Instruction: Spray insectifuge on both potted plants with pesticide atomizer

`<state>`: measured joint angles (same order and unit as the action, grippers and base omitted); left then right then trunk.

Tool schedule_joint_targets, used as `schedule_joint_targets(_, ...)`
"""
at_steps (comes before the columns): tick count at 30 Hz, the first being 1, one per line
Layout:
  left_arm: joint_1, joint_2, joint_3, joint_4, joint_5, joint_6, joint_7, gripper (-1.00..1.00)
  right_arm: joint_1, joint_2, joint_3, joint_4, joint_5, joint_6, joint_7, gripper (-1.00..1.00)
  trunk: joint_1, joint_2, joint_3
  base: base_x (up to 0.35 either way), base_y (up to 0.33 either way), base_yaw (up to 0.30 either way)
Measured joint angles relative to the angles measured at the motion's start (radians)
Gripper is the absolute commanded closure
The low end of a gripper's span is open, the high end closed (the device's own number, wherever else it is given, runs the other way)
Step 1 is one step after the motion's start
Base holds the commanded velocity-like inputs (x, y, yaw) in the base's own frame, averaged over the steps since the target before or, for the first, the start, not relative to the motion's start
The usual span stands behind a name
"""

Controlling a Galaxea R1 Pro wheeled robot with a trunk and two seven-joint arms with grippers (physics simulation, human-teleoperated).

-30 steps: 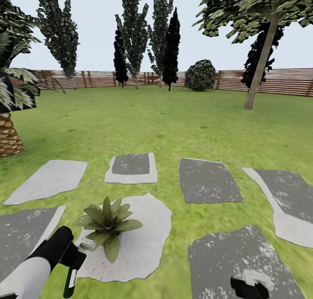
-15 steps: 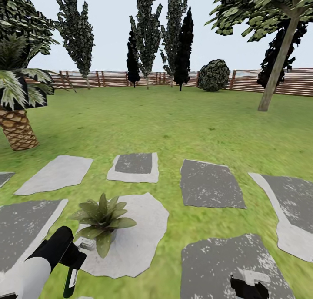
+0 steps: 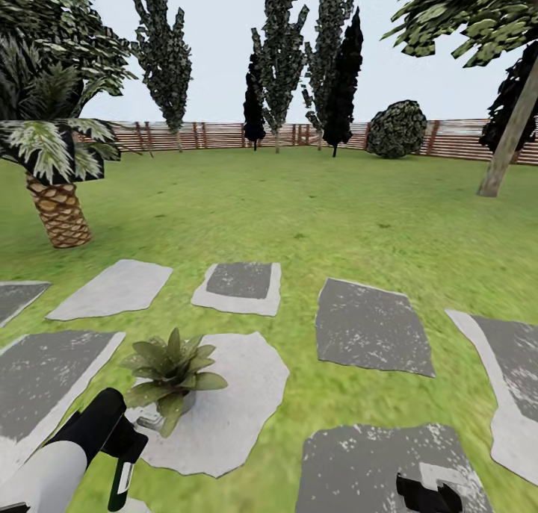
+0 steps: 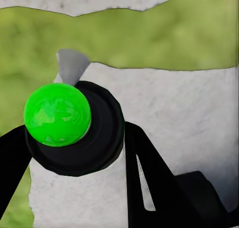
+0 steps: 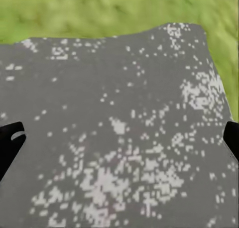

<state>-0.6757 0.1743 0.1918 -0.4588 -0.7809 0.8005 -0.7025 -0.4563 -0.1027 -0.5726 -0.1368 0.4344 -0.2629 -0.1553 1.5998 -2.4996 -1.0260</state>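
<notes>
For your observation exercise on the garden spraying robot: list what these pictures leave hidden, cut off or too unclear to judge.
- Potted plant: in the head view its leaves hide most of its pot.
- Left gripper: in the left wrist view, a dark round thing with a green ball sits between its fingers; what it is stays unclear.
- Right gripper: cut by the head view's bottom edge.

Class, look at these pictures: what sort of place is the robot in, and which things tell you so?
A fenced garden: green lawn with grey stepping stones, trees, a brown slatted fence behind, and a small potted plant.
</notes>
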Motion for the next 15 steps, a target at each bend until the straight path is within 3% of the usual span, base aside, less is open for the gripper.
schedule_joint_targets(6,0.000,0.002,-0.003,0.006,-0.005,0.000,0.007,1.00,0.000,0.000,0.000,0.000,0.000,0.000,0.000,-1.00,0.000,0.000,0.000,0.177,-0.104,0.277)
schedule_joint_targets(8,0.003,0.008,0.000,0.011,-0.007,-0.001,0.043,1.00,0.000,0.000,0.000,0.000,0.000,0.000,0.000,-1.00,0.000,0.000,0.000,0.019,-0.009,0.253)
schedule_joint_targets(15,0.007,0.001,0.036,0.008,-0.001,0.001,0.073,1.00,0.000,-0.007,0.000,0.000,0.001,0.001,0.000,-1.00,0.000,0.000,0.000,0.003,-0.001,0.052)
